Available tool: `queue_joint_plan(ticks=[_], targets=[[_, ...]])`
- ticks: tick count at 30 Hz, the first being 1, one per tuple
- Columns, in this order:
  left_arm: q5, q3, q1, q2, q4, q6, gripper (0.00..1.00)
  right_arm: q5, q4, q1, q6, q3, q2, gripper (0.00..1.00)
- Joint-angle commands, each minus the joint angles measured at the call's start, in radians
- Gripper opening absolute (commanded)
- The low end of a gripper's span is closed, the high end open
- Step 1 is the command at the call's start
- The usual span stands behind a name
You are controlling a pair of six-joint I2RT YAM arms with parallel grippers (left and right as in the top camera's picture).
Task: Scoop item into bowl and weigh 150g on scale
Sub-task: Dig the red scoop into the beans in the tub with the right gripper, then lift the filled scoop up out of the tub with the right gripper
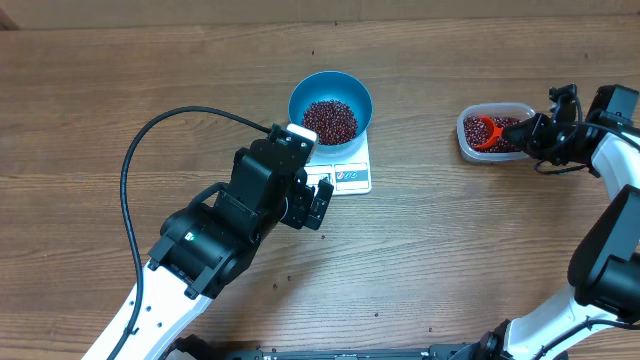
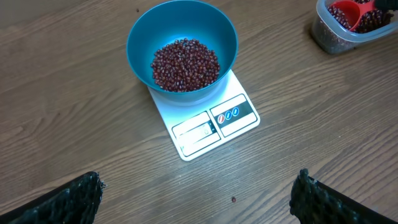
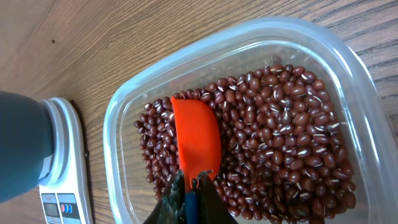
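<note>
While right hand [image 3: 186, 202] clamps the orange scoop [image 3: 196, 140] in the tub [image 3: 354, 68] at three o'clock, beans [image 1: 330, 120] sit in the bowl [image 1: 300, 95] on the scale [image 1: 352, 178]. Left hand [image 1: 318, 203] is wide and empty at eight o'clock. Risk: a heaped scoop spills or overshoots the weight.

Soft, even light from above; shadows are faint. Left fingers [image 2: 62, 202] sit dark and blurred in the lower corners. Ahead of the right fingers [image 3: 214, 206], beans [image 3: 280, 124] look sharp; the tub [image 3: 348, 56] rim carries mild glare.
</note>
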Motion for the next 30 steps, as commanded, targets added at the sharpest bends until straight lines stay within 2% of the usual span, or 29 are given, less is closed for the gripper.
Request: queue_joint_plan(ticks=[1,12,23,30], targets=[[-0.006,0.004,0.005,-0.017,0.0,-0.007,0.99,0.047,0.002,-0.012,0.0,-0.018,0.034,0.04],[-0.006,0.004,0.005,-0.017,0.0,-0.007,0.99,-0.139,-0.004,-0.025,-0.001,-0.018,0.034,0.04],[-0.006,0.004,0.005,-0.017,0.0,-0.007,1.0,-0.349,-0.008,-0.116,-0.002,-0.018,0.034,0.04],[-0.006,0.004,0.005,-0.017,0.0,-0.007,1.0,-0.41,-0.008,-0.125,-0.001,-0.018,0.034,0.04]])
